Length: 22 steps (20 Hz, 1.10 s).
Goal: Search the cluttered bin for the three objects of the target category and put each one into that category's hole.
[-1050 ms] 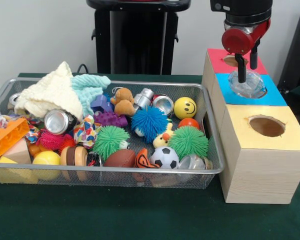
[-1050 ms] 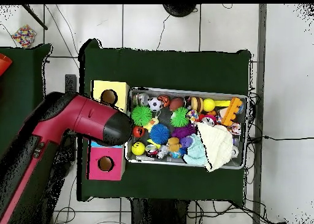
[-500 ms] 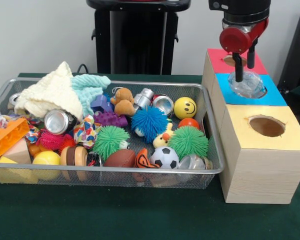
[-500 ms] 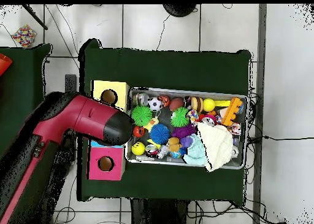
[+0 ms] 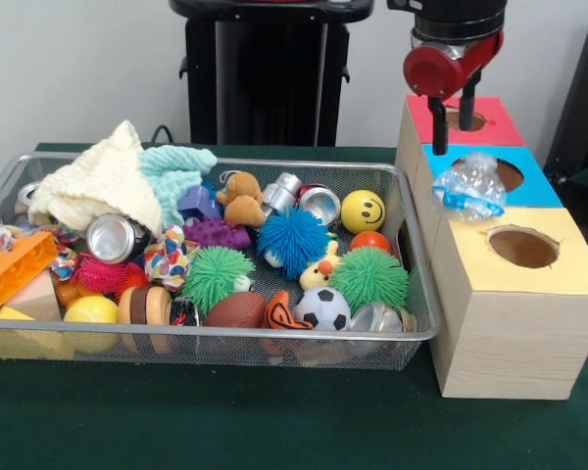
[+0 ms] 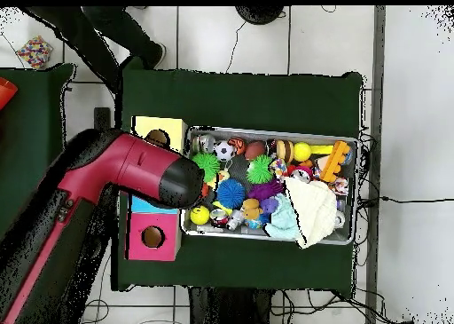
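**A:** Over the boxes, where is the gripper (image 5: 453, 106), and has it got anything?

**B:** It hangs above the red box (image 5: 490, 119) and the blue box (image 5: 534, 186), fingers (image 5: 437, 125) fully open and empty. The clear bottle (image 5: 469, 186) sits below, tilted at the blue box's 9 o'clock edge, touching neither finger as far as I can see.

**A:** So is the bottle delivered?

**B:** I'd say not cleanly. It lies beside the blue hole (image 5: 508, 174), not down in it, and looks as if it could tip toward the bin (image 5: 417, 257). I judge this item unfinished.

**A:** And the rest of the task?

**B:** I cannot see inside any hole, so how many items have gone in is unknown. Another clear plastic piece (image 5: 377, 317) lies at the bin's 5 o'clock corner, possibly the same category.

**A:** What else is in the bin?

**B:** Plenty: cloths (image 5: 113, 181) at 10 o'clock, cans (image 5: 114, 238) near them, a smiley ball (image 5: 363, 211) at 2 o'clock, a blue spiky ball (image 5: 292, 241) mid-bin, green ones (image 5: 369, 277) and a soccer ball (image 5: 322, 307) toward 5 o'clock. The yellow box (image 5: 510, 323) shows only its empty-looking hole.
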Motion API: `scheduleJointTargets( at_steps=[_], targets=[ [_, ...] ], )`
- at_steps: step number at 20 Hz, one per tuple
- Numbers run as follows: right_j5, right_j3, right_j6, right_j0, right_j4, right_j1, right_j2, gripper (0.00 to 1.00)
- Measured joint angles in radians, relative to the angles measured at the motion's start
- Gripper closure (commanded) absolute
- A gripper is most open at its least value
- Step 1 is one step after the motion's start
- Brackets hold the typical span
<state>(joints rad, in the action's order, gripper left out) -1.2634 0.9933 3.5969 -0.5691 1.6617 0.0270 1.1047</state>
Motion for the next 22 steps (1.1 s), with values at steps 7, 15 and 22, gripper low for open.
scheduleJointTargets(
  at_steps=[7, 15, 22],
  targets=[
    [-0.005, 0.000, 0.062, 0.020, 0.028, -0.002, 0.000, 0.00],
    [-0.005, 0.000, 0.090, 0.028, 0.040, -0.007, 0.000, 0.00],
    [-0.005, -0.002, 0.090, 0.031, 0.038, -0.019, 0.000, 0.00]
  ],
)
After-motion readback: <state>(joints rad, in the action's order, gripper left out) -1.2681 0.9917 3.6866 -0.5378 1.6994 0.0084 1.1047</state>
